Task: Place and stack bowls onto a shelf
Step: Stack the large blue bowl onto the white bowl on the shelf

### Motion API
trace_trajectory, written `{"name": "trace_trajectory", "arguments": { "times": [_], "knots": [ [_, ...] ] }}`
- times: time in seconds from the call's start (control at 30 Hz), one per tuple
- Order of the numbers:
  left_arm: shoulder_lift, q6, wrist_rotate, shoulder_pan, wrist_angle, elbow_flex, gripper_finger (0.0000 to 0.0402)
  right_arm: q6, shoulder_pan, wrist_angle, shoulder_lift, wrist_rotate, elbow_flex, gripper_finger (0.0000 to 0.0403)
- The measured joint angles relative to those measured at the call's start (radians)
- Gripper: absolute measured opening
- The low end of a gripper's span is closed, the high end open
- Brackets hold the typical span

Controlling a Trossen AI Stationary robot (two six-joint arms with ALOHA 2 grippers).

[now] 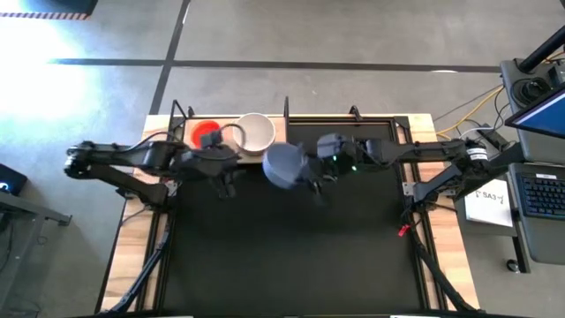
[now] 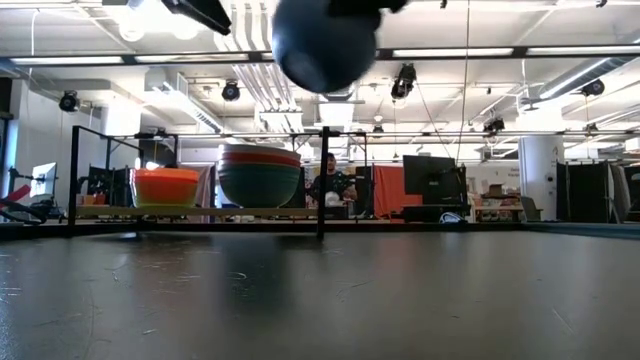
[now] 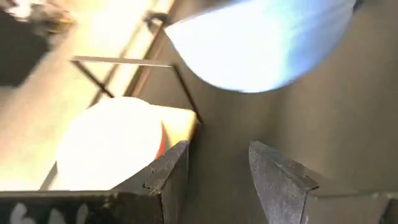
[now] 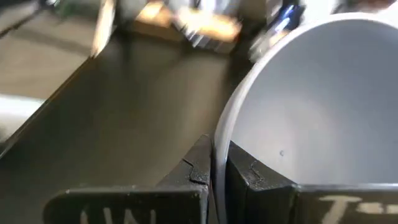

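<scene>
Grey-blue bowl (image 1: 284, 165), held aloft by its rim in the clamped right gripper (image 4: 213, 168), above the black mat (image 1: 291, 256).
Shelf (image 1: 177, 132), far left: white bowl (image 1: 255, 132) topping a nested stack; red bowl (image 1: 207, 134) inside an orange-red one. Left gripper (image 3: 214, 168): fingers apart, empty, beside the shelf.

A large black mat (image 1: 291, 247) covers the bench (image 1: 441, 265); beside it a laptop (image 1: 540, 190) and a paper sheet (image 1: 491, 201)

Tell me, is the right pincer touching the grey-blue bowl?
Touching. The right wrist view shows the right pincer shut on the grey-blue bowl, one finger on each side of its rim.
</scene>
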Motion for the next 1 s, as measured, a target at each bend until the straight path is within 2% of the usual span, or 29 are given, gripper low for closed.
{"name": "trace_trajectory", "arguments": {
  "times": [0.23, 0.43, 0.67, 1.0],
  "knots": [
    [-0.135, -0.055, -0.120, -0.002, 0.145, -0.172, 0.0154, 0.023, -0.105, 0.267, 0.080, 0.130, 0.001, 0.0008],
    [-0.233, -0.011, -0.158, -0.003, 0.163, -0.230, 0.0154, 0.004, -0.160, 0.382, 0.191, 0.143, 0.016, 0.0008],
    [-0.312, -0.016, -0.157, -0.005, 0.163, -0.237, 0.0154, -0.041, -0.193, 0.439, 0.288, 0.147, 0.088, 0.0008],
    [-0.351, -0.008, -0.157, -0.006, 0.165, -0.237, 0.0154, -0.112, -0.215, 0.396, 0.422, 0.161, 0.217, 0.0008]
  ]
}}
